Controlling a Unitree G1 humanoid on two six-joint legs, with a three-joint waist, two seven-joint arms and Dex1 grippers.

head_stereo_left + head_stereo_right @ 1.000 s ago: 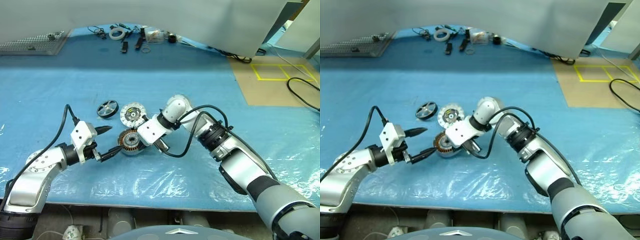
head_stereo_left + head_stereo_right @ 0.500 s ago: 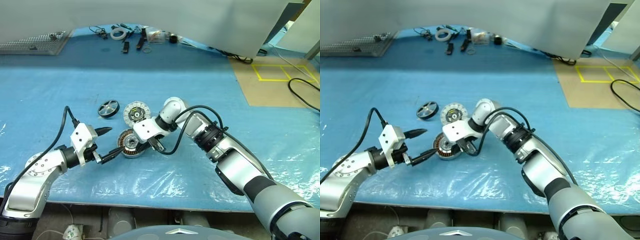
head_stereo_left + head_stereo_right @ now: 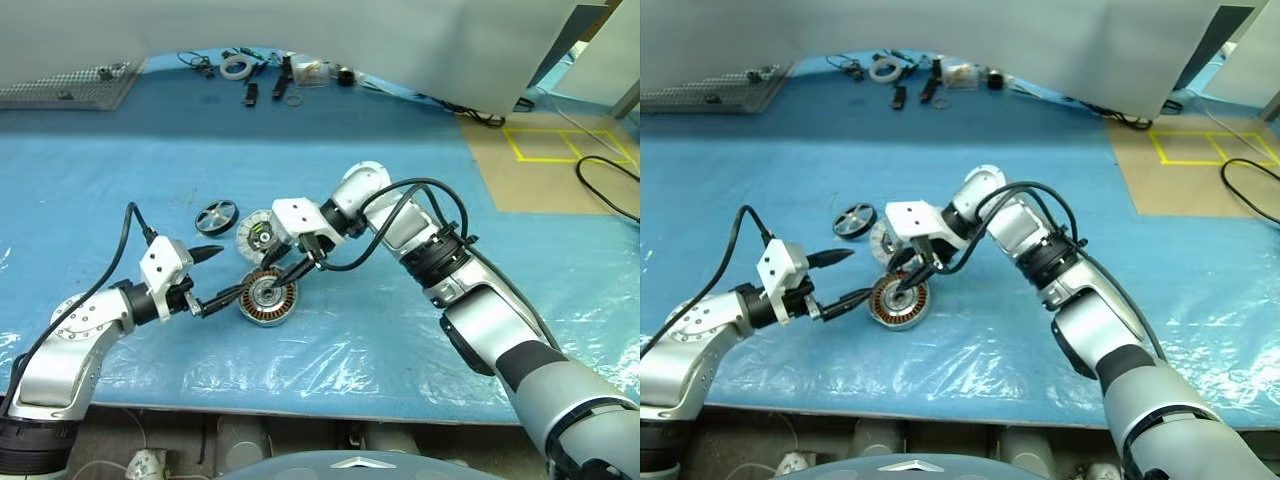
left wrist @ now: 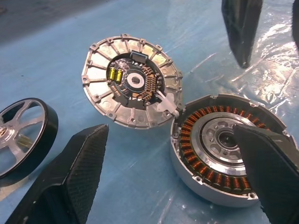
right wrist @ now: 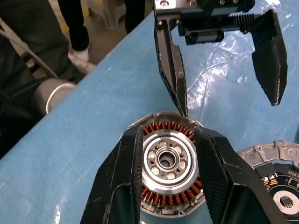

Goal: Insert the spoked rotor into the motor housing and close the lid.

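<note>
Copper-wound motor housing (image 5: pixel 166 179) beside segmented lid (image 4: pixel 132 87)

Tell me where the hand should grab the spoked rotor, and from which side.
Take the spoked rotor by its dark outer rim, coming from above with fingers across opposite sides. It lies flat on the blue table cover, apart from the lid and the motor housing, so the rim looks reachable all round.

Copper-wound silver motor housing (image 3: pixel 268 300), segmented silver lid (image 4: pixel 132 87), blue table (image 3: pixel 120 180).
</note>
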